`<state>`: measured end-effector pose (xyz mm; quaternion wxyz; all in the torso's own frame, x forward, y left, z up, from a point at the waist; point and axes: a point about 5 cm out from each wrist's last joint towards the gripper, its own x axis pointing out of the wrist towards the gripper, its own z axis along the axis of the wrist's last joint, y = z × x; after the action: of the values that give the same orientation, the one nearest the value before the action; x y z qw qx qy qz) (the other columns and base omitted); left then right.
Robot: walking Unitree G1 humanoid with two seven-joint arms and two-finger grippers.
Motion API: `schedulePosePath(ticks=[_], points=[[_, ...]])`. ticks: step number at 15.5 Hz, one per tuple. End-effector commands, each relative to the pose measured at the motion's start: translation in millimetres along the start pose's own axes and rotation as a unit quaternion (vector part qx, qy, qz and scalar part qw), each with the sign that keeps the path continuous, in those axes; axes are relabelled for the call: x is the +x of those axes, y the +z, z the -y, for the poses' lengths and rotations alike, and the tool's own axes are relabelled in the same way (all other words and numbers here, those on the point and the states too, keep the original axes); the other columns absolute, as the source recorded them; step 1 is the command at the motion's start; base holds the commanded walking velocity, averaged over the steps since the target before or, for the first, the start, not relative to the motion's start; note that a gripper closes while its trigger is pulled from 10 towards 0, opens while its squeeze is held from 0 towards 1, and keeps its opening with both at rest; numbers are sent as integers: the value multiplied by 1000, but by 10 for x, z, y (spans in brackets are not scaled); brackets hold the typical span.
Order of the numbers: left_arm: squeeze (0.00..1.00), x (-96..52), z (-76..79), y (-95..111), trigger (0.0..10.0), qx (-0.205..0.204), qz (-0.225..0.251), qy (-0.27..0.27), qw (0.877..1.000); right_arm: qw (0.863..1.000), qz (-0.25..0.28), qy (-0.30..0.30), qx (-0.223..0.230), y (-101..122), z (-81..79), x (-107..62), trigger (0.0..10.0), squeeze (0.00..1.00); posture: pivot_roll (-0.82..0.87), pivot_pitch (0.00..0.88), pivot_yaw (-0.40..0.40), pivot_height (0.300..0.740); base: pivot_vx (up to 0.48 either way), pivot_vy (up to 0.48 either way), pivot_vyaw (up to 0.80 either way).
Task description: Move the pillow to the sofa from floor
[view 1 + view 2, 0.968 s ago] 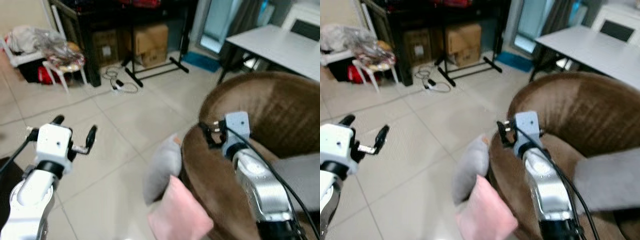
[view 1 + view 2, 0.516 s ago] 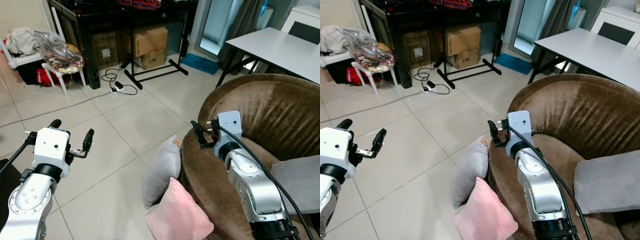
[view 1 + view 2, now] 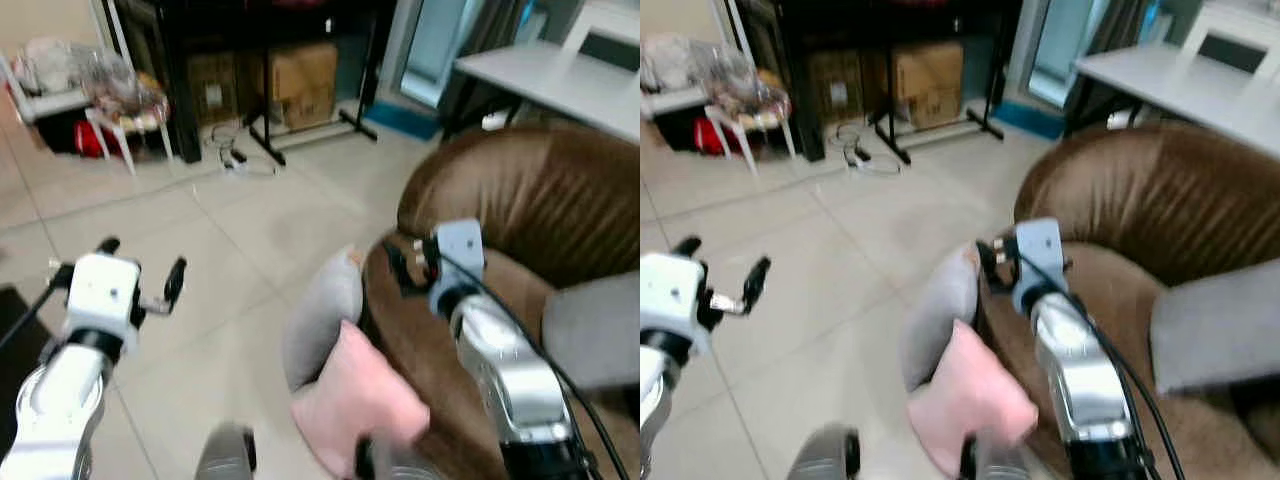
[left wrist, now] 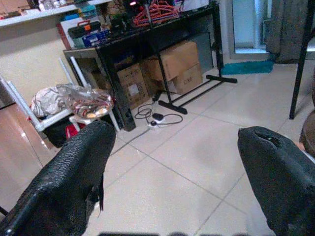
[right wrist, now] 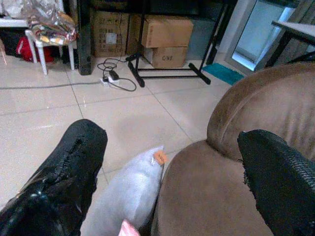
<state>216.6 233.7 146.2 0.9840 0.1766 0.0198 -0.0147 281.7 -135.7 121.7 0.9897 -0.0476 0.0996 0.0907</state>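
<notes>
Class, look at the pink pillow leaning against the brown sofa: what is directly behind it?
Behind the pink pillow stands a grey pillow, leaning on the brown sofa. Its upper part with an orange tag shows; its lower part is covered by the pink one.

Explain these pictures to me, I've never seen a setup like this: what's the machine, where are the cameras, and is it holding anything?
This is a walking humanoid robot with two silver arms, each ending in a pincer of two long black fingers. The two wide, slightly blurred pictures come from its head, looking down. The other two come from cameras on its wrists, looking out between the fingers. The left pincer is open over the tiled floor; the right pincer is open above the brown sofa's seat. Neither holds anything. A grey pillow and a pink pillow lean against the sofa on the floor, and a grey cushion lies on the seat. Behind are cardboard boxes and a white table.
</notes>
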Motion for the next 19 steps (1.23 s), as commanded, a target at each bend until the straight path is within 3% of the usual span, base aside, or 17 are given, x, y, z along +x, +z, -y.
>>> schedulePosePath(ticks=[1, 7, 15, 16, 17, 19], points=[[0, -2, 14, 17, 10000, 4, 1, 3, 1000, 1000, -8, -5, -2, -20, 43, 7, 10000, 1000, 42, 0, -75, 593, 0, 0, 0], [0, -90, -49, -114, 10000, 16, -17, 35, 999, 1000, -25, -6, -17, -92, 77, 12, 10000, 1000, 39, 0, -91, 574, 0, 0, 0], [0, -108, -22, -144, 10000, 3, -8, 21, 1000, 999, -39, -10, -25, -155, 97, 3, 10000, 1000, 36, 0, -95, 574, 65, 0, 0], [0, -109, -20, -145, 10000, 2, -7, 20, 1000, 999, -39, -9, -25, -155, 94, 5, 10000, 604, 36, 0, -95, 574, 274, 0, 0], [0, -110, -19, -146, 10000, 1, -7, 20, 1000, 999, -38, -8, -25, -154, 91, 7, 10000, 0, 36, 0, -95, 574, 277, 0, 0], [0, -115, -17, -150, 10000, -1, -7, 18, 1000, 999, -39, -8, -25, -159, 84, 6, 10000, 0, 39, 0, -98, 574, 279, 0, 0]])
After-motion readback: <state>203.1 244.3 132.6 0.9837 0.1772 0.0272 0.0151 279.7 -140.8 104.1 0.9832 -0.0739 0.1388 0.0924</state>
